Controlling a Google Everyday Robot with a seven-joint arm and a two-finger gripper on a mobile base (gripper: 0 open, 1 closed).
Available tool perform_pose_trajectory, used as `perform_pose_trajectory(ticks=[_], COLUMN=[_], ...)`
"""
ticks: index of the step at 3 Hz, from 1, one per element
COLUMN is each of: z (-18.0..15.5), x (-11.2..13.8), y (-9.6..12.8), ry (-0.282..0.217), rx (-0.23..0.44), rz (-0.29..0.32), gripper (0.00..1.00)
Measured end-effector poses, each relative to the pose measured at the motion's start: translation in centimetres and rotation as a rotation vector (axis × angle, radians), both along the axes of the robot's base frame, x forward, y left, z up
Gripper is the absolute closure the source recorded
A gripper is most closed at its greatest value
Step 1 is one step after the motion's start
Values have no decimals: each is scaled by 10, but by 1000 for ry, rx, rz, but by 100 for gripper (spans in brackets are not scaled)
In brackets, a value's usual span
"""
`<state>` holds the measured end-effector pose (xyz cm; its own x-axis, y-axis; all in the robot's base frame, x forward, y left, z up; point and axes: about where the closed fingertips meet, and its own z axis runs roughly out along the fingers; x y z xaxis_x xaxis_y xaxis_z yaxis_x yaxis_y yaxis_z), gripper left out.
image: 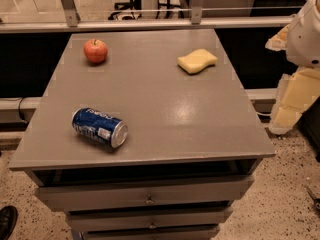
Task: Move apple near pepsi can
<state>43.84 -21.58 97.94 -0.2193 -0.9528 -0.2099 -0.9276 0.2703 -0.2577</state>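
Observation:
A small red-orange apple (95, 50) stands at the far left of the grey table top (165, 109). A blue Pepsi can (100, 127) lies on its side near the front left, its silver end facing front right. The apple and the can are well apart, the can being nearer the front edge. My gripper (289, 115) hangs off the table's right side, below the white arm (305, 31), away from both objects and holding nothing that I can see.
A pale yellow wavy sponge (197, 60) lies at the far right of the table. Drawers (150, 196) are below the front edge. A rail (150, 24) runs behind the table. A black shoe (6, 220) is at the bottom left on the floor.

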Motion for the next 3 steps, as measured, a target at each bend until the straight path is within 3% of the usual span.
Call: perform_pose_trajectory(ticks=[1, 2, 3], z=[0, 0, -5], x=[0, 22, 78], y=[0, 13, 39], ry=[0, -42, -108], rx=[0, 14, 57], rz=[0, 25, 74], gripper=[0, 0, 0])
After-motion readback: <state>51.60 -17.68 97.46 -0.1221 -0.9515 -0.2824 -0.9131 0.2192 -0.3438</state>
